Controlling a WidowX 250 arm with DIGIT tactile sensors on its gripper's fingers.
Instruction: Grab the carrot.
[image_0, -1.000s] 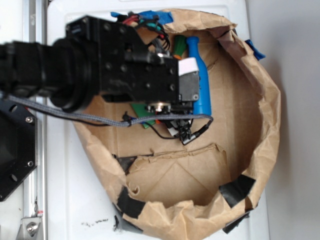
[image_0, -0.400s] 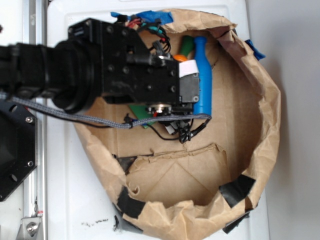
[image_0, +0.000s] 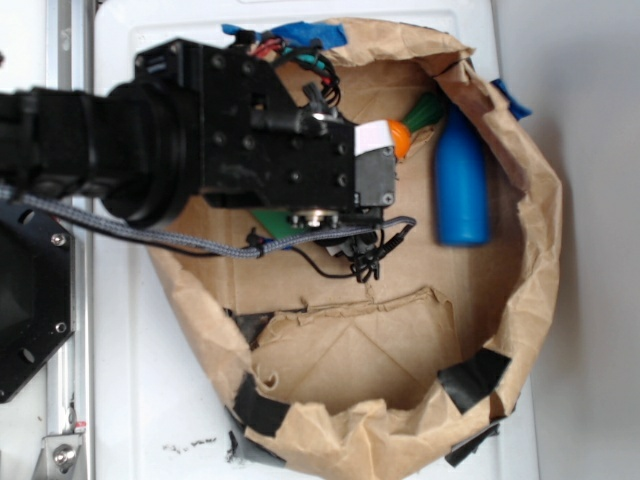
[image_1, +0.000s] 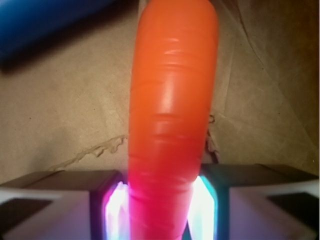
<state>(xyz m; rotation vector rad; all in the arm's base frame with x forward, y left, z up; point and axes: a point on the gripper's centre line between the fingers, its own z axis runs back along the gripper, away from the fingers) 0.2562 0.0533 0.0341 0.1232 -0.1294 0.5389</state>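
Carrot (image_1: 172, 125) clamped between fingers (image_1: 116, 210), gripper (image_1: 160, 210) closed on it. Blue bottle (image_0: 461, 185) lies apart at 3 o'clock. Grasp judged achieved; lift unconfirmed.

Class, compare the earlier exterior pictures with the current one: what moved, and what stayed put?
The blue plastic bottle shifted right, away from the gripper, and now lies apart from it. The smooth orange toy carrot swung with its green stem pointing up-right; it sits between the fingers. The brown paper bag stayed put.
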